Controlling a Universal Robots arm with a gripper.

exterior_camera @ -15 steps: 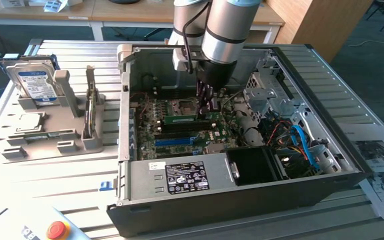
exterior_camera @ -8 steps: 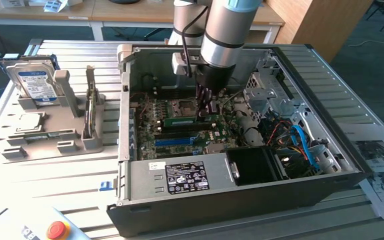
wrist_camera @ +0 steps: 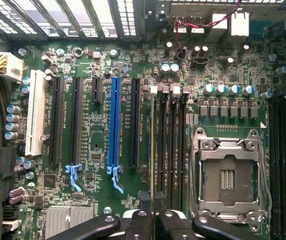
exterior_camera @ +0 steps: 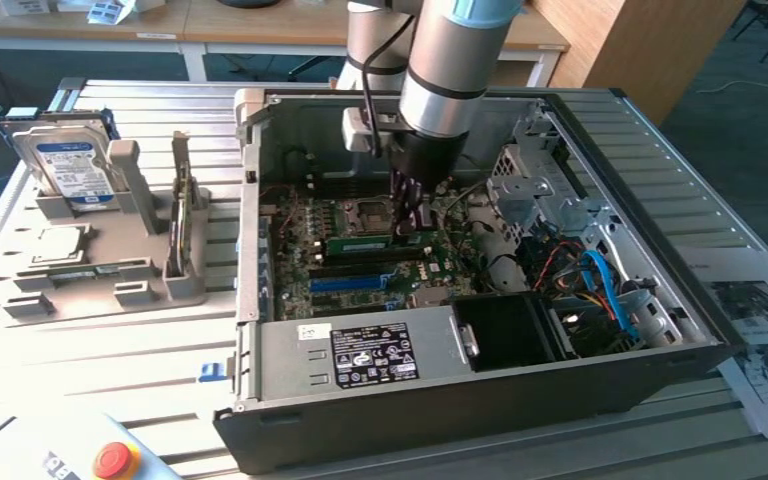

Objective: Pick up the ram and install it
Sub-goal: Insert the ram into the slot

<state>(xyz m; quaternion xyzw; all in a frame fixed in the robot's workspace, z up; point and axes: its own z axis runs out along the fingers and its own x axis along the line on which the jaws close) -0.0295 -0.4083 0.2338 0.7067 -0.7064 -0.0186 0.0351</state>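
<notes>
1. Gripper (wrist_camera: 153, 222) - jaws almost closed, pinching the ram (wrist_camera: 153, 150) by its upper edge.
2. It lies straight under the fingers, long axis parallel to the memory slots (wrist_camera: 175, 145), at the slot farthest from the empty processor socket (wrist_camera: 227, 175).
3. Whether the ram is fully seated - I cannot tell.

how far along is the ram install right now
Pickup looks done: the ram is inside the open computer case, away from the grey rack. In hand: the gripper is shut on it, holding it edge-on at the memory slots beside the empty processor socket. Left: seating it fully; whether it has entered a slot cannot be told.
</notes>
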